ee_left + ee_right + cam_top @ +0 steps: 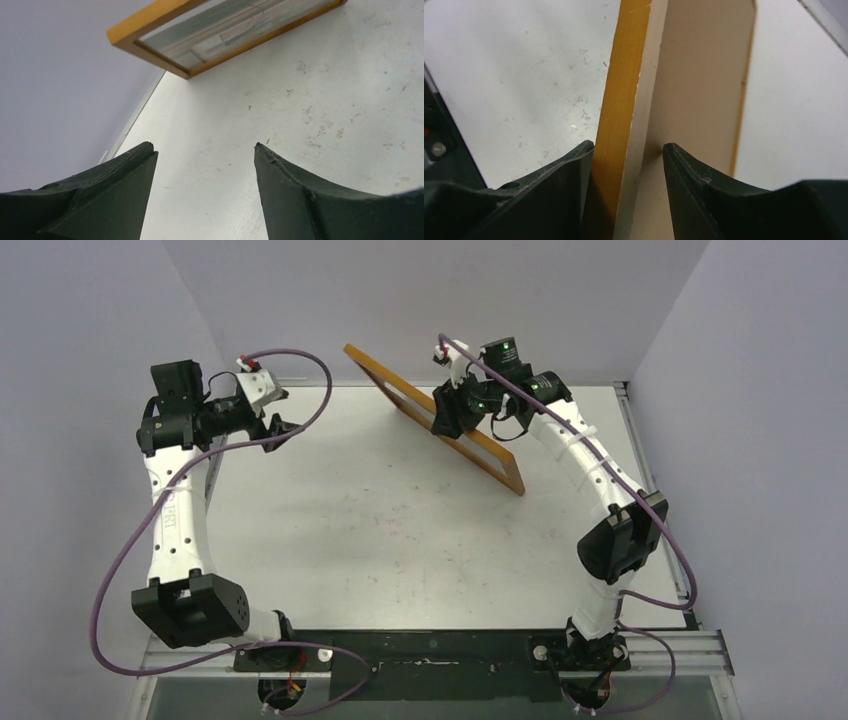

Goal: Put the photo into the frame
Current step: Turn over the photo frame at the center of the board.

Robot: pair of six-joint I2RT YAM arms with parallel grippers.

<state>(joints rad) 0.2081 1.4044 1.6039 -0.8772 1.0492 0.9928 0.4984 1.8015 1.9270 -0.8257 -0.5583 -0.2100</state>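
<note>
Clenching the frame [621,75] in the right tool [628,144], tilted on edge toward the far side of the surface [380,530].
Calling for a slow, level lowering, steadying with the released, empty left tool [204,146].

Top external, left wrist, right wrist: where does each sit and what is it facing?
Top external: overhead at the near edge, facing down on the table; left arm, right arm show.
Left wrist: faces the table and frame; open left pincer shows.
Right wrist: looks along the frame's edge, right pincer clamping it.
All three share the frame.
</note>
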